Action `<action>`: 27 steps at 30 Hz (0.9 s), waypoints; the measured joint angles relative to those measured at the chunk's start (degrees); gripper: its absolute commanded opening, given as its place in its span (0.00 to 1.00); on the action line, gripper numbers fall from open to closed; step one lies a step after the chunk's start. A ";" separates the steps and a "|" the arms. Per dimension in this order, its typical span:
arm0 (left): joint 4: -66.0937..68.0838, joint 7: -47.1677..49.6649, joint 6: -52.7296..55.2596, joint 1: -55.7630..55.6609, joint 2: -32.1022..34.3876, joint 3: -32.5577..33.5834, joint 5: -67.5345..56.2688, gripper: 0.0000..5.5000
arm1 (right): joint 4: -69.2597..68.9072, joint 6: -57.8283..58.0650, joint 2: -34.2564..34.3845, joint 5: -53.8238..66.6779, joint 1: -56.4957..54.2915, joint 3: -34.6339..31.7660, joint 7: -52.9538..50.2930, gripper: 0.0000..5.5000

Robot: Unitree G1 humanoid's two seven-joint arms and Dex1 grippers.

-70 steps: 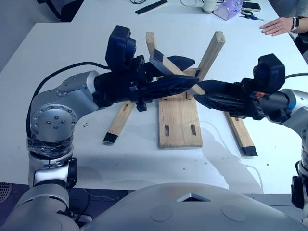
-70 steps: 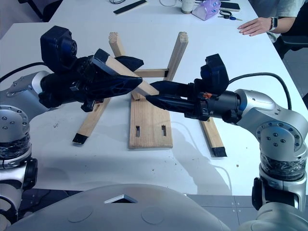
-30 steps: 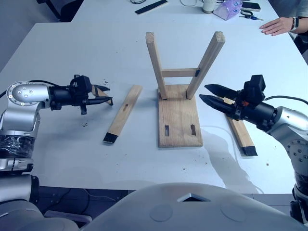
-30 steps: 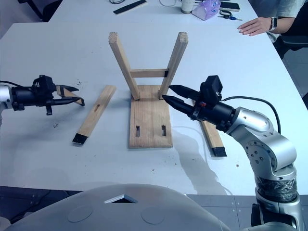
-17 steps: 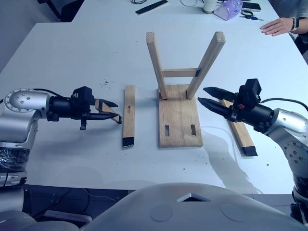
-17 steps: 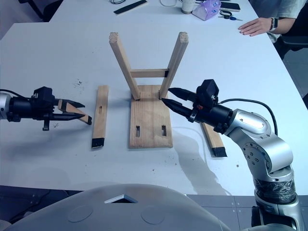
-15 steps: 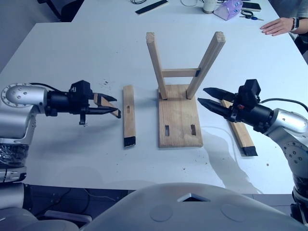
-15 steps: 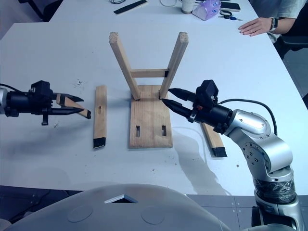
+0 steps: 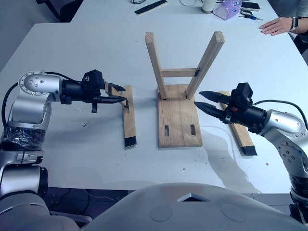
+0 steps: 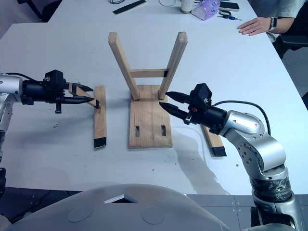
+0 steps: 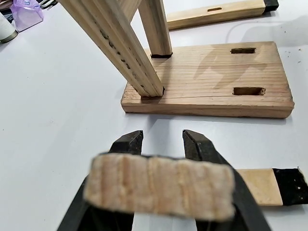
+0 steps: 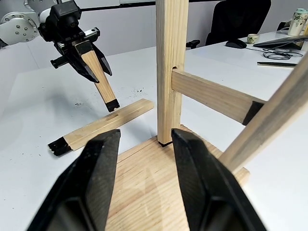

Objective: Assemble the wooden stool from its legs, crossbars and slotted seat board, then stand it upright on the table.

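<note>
Crossbar (image 11: pixel 159 185) end blurred in left wrist view; right loose leg (image 9: pixel 240 137) partly hidden behind right gripper (image 9: pixel 197 97)

White table (image 9: pixel 72 48), purple pouch (image 9: pixel 228 8) (far edge), black strip (image 9: pixel 151 6), scissors (image 9: pixel 250 17) beside pouch

- We see a white table (image 9: pixel 72 53), flecked with small dark specks toward its near edge.
- The seat board (image 9: pixel 179 120) is pale honey wood with straight lengthwise grain; its two open slots read dark.
- The standing legs (image 9: pixel 155 65) and the fitted crossbar (image 9: pixel 178 73) share that pale wood, and the crossbar has a black end.
- The left loose leg (image 9: pixel 128 113) and the right loose leg (image 9: pixel 237 129) are light wood, each with a black tip.
- The left gripper (image 9: pixel 122 95) and the right gripper (image 9: pixel 198 97) are black.
- The held crossbar (image 12: pixel 98 72) is tan with a black tip, its end grain faintly striped.
- At the far edge we make out a purple object (image 9: pixel 228 8), possibly translucent, and a black strip (image 9: pixel 151 6).
</note>
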 measured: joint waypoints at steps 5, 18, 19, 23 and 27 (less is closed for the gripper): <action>0.53 -0.44 -0.75 0.00 -0.78 -0.83 0.68 0.24 | 0.00 -0.04 0.08 -0.23 0.00 0.23 0.01 0.35; 0.77 -1.39 -0.52 0.10 0.13 -2.90 3.25 0.24 | -0.06 -0.63 1.36 -2.41 0.56 1.63 -0.33 0.35; 0.93 -1.23 -0.34 -0.04 0.12 -2.92 3.33 0.24 | -0.07 -0.70 1.43 -2.66 0.82 1.79 -0.33 0.35; 1.46 -0.70 0.17 -0.46 0.13 -3.07 3.49 0.24 | -0.08 -0.94 1.50 -3.26 1.27 1.85 -0.33 0.35; 2.28 -0.57 0.56 -1.09 0.09 -3.95 3.59 0.24 | -0.12 -1.17 1.55 -3.51 1.31 1.91 -0.35 0.35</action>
